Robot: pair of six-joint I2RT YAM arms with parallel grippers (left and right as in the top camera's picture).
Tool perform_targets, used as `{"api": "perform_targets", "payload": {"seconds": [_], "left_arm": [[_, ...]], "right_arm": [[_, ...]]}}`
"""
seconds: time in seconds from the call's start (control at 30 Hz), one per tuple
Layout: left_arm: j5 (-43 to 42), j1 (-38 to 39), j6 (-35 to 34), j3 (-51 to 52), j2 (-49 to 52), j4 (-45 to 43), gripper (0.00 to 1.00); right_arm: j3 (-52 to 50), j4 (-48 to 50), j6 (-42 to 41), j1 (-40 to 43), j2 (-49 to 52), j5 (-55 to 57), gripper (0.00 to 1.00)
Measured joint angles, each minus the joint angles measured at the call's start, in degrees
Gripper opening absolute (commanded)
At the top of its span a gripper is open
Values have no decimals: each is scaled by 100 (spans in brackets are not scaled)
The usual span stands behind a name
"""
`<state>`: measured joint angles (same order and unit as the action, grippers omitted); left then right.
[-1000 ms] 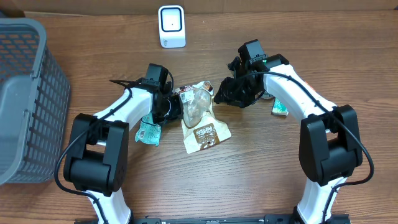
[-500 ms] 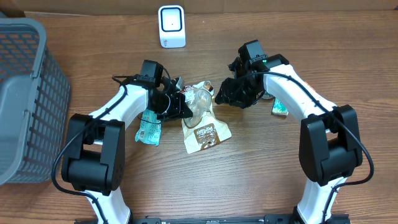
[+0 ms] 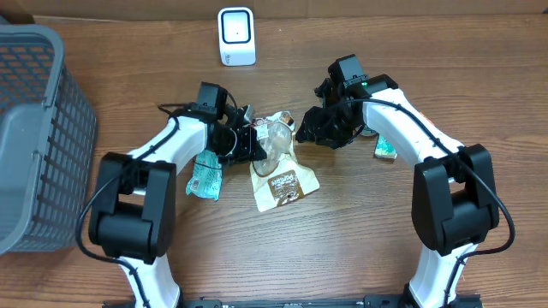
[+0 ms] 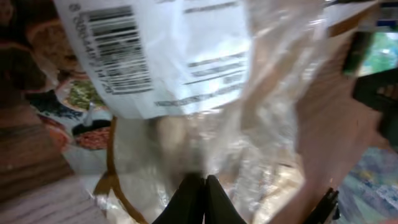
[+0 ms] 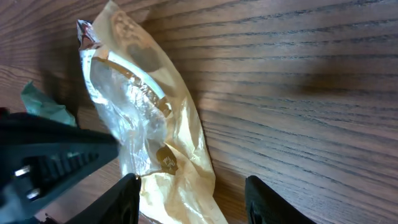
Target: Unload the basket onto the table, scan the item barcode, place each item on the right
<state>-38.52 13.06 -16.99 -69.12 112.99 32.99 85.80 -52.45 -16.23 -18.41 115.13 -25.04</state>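
The left gripper [image 3: 255, 142] had edged in, shut and empty, against the snack bag [image 3: 278, 167] lying well short of the scanner [image 3: 236, 36], while the right gripper [image 3: 305, 130] stood open, so the scan remained undone.

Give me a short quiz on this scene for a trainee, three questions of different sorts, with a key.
1. True or false: the left pincer is shut on the clear bag.
2. Pick one: how does the white scanner stand to the bag? A) touching it B) well apart from it C) underneath it
3. Fill the gap: the barcode on the bag's white label shows plainly in the ___ wrist view.

Key: 1 false; 2 B; 3 left.
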Motion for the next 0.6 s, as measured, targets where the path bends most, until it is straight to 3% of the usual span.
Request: {"api": "perform_targets", "payload": {"seconds": [0.33,0.6], "left_arm": [[44,35,-87,-37,468,-7,4],[11,35,-87,-59,496,-9,4]], "right_arm": [[0,-4,2,0,0,0,52],[0,4,85,0,2,0,66]]}}
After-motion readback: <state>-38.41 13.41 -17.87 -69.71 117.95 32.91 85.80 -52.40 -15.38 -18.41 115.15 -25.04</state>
